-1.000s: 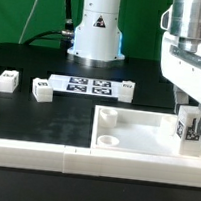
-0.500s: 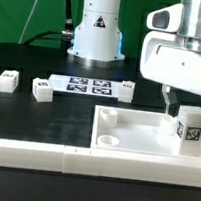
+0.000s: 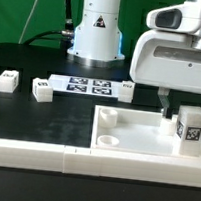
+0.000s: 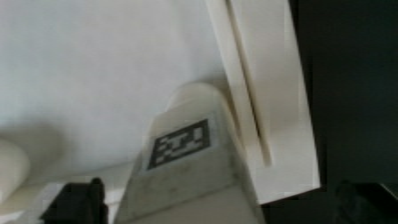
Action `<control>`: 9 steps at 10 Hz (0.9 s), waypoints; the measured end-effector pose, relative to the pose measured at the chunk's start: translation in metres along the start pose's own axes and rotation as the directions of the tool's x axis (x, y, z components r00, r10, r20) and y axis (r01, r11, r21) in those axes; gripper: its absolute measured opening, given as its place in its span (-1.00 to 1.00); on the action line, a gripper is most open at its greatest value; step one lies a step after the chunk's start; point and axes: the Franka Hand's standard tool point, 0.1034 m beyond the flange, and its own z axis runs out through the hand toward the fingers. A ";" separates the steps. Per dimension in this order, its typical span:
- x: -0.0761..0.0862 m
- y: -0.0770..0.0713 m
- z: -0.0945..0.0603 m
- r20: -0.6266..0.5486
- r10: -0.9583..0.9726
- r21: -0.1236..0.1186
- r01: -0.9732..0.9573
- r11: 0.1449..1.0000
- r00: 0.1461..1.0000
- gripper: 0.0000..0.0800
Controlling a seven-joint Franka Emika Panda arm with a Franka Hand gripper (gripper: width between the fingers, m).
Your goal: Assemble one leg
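One leg [image 3: 191, 131] stood upright in the panel's [image 3: 135, 138] corner; the hand [image 3: 167, 98] hung above, parted and empty; seating depth unclear.

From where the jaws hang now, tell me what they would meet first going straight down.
Most likely the upright leg, which the wrist view shows right between the gripper's jaws. In the exterior view depth is unclear, so they might reach the white tray beside it instead.

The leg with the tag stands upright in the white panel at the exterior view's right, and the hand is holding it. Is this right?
Not quite. The leg does stand upright in the white panel at the exterior view's right, but the hand is not holding it: the wrist view shows it open around the leg, with its fingers parted.
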 end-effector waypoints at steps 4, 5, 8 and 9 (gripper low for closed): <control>0.001 0.006 0.001 0.001 -0.170 -0.002 0.170 0.985 0.985 0.37; 0.001 0.006 0.001 0.001 -0.167 -0.002 0.167 0.986 0.986 0.03; 0.001 0.006 0.002 0.002 -0.121 -0.001 0.121 0.993 0.993 -0.27; 0.001 0.006 0.002 0.002 -0.121 -0.001 0.121 0.993 0.993 -0.27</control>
